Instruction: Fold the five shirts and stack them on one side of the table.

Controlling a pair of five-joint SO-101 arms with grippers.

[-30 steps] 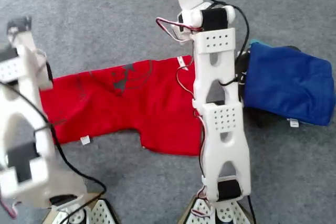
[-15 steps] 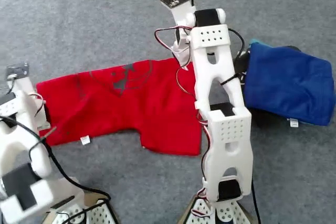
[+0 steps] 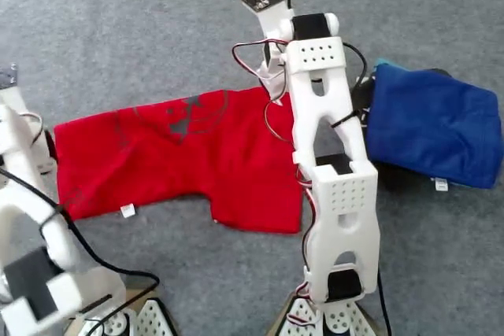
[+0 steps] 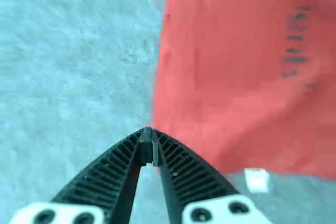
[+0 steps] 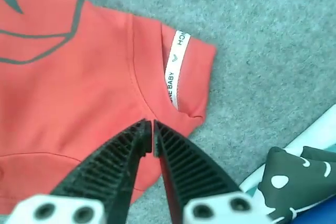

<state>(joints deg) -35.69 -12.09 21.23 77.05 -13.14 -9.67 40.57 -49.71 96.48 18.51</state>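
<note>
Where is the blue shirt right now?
High view: the folded blue shirt lies on the right side of the table, beside the right arm, right of the red shirt.

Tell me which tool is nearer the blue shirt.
Right. The right tool is over the red shirt, beside the blue shirt; the left tool is at the red shirt's far end.

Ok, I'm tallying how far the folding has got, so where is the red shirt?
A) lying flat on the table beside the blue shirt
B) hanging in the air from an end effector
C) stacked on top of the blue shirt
A: in the high view the red shirt lies flat on the grey table, and the folded blue shirt sits off to one side with nothing red on top of it.
</note>
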